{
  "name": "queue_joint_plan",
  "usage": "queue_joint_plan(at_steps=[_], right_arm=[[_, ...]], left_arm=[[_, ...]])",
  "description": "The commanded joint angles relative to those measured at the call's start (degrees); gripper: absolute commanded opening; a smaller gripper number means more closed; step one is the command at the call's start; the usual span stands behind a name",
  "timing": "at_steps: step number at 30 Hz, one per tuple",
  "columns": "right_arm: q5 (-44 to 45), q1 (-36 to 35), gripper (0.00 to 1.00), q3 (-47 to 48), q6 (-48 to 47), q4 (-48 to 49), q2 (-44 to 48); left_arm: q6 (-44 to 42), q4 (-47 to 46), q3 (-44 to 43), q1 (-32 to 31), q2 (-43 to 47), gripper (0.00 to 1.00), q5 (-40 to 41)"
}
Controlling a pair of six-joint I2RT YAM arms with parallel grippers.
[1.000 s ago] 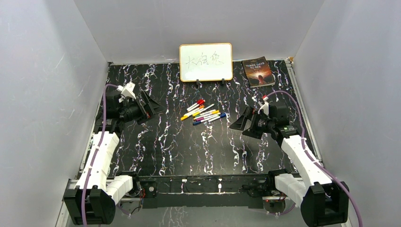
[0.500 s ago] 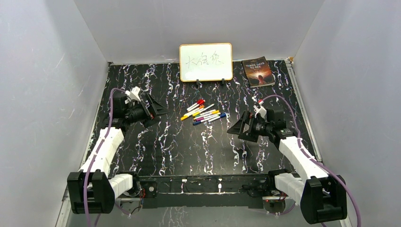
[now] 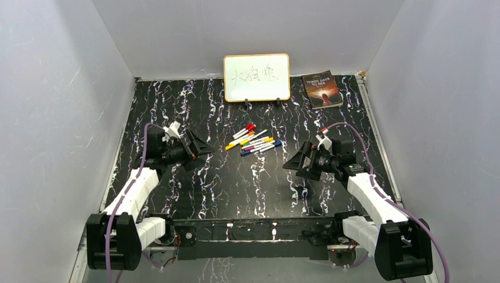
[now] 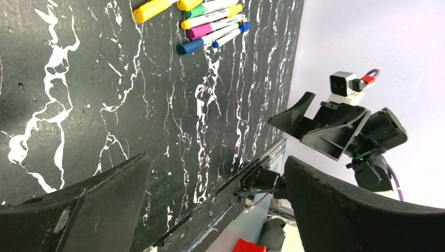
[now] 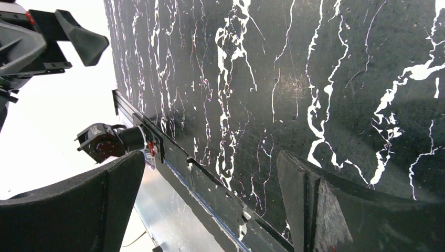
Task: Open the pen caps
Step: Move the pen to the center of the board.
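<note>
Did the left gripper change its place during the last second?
Yes. In the top view the left gripper has moved downward and slightly right, farther from the whiteboard, which stayed put.

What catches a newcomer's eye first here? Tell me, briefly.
A bunch of pens, their coloured pen caps on, lies mid-way across the black marbled table. Behind it stands a small whiteboard, with a book to its right. The left gripper and right gripper hover open either side, holding nothing.
</note>
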State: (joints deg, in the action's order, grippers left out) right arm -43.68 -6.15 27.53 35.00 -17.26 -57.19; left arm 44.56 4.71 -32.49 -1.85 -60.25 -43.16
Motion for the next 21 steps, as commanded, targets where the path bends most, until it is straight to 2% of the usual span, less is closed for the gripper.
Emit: queue_joint_plan(at_steps=[1,6,11,17,21], right_arm=[[2.6,-0.2,0.98,1.8,2.5,3.8,1.7],[6.1,-1.0,0.98,4.9,3.5,3.0,-1.4],[10.6,-1.4,0.97,10.0,1.8,-0.7,-4.7],[14.8,-4.5,0.81,12.8,2.7,-1.8,-6.0],[21.0,-9.7,0.68,14.0,4.9,-1.1,-7.6]], left_arm=[[2.4,-5.3,-0.8,-3.0,-2.5,0.98,-1.3],[-0.5,-4.5,-3.2,-11.0,-7.1,0.98,4.4],[0.3,-5.6,-0.2,-13.5,-5.0,0.98,7.8],[-0.9,-1.2,1.3,-15.4,-0.5,0.99,9.7],[-0.5,-0.3,3.6,-15.4,3.7,0.98,9.8]])
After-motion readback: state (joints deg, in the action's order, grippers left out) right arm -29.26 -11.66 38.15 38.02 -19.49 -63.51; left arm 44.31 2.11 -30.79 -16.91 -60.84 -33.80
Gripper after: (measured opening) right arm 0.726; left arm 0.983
